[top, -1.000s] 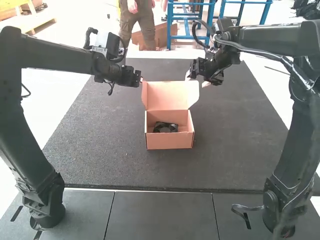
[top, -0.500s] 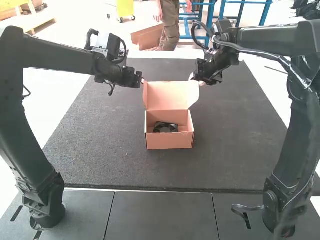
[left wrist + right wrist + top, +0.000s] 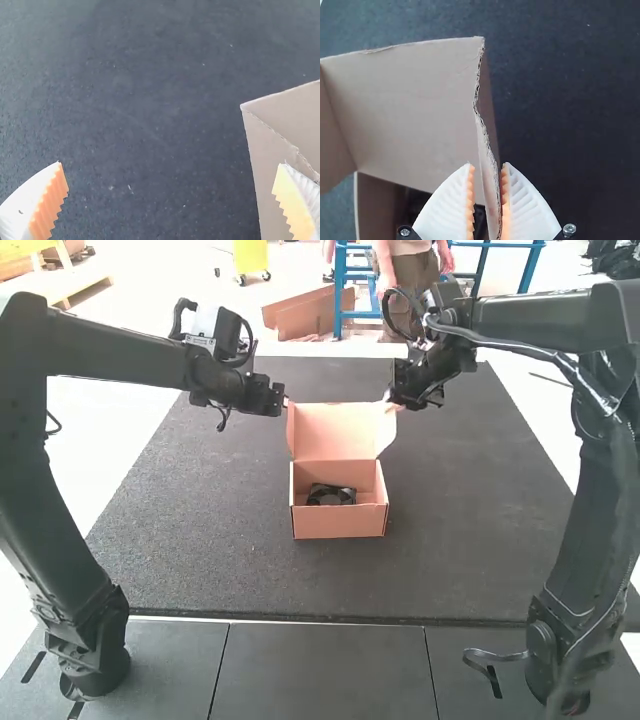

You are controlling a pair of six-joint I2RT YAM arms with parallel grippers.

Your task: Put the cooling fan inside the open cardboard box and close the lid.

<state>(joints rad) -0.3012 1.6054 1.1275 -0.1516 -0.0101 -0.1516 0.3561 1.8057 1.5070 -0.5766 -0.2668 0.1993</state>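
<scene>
1. Quick count: one cardboard box (image 3: 338, 518), one cooling fan (image 3: 330, 495), one lid (image 3: 335, 430) and two grippers, all over a single black mat (image 3: 180, 520).
2. Box parked roughly mid-mat and open, with the fan already lying flat on the bottom. So probably just the closing part left.
3. Lid standing upright off the box's far wall, hinge line running left to right, parallel to the mat's near edge.
4. Over at the right gripper (image 3: 486, 172): pinched shut on the raw corrugated edge of the lid's right side flap (image 3: 489, 140), cardboard clamped between the orange pads (image 3: 469, 200).
5. Over at the left gripper (image 3: 278, 400): spread wide open just beside the lid's top left corner, gripping nothing. Can't tell if actually touching.
6. Key bit for the next move: both grippers up at the lid's top corners, opening below and nearer. Looks like a fold forward and down toward the mat's near edge, right arm leading since it has the only real hold.
7. Worth watching: side flaps snagging on the walls instead of tucking inside.
</scene>
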